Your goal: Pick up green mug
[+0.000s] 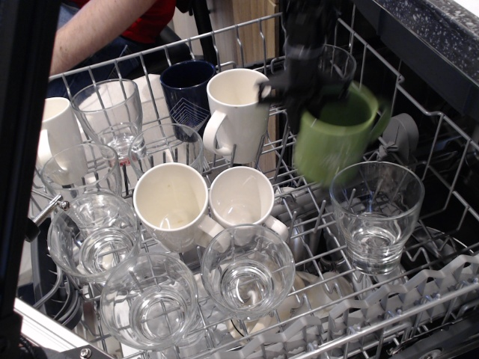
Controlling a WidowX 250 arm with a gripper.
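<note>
The green mug (pixel 334 138) is olive green and blurred by motion. It hangs lifted above the dishwasher rack (pixel 419 247), tilted, with its handle toward the right. My black gripper (pixel 308 88) is shut on the mug's near rim and holds it up, right of the tall white mug (pixel 238 112). The fingertips are partly hidden by blur and by the mug's rim. The lettering on the mug does not show.
A dark navy mug (pixel 187 88) stands at the back. Two white mugs (pixel 174 206) (pixel 244 200) sit mid-rack. Several clear glasses (pixel 376 215) (pixel 248 271) (pixel 111 114) fill the rack around them. A person's arm (pixel 97 34) shows at the top left.
</note>
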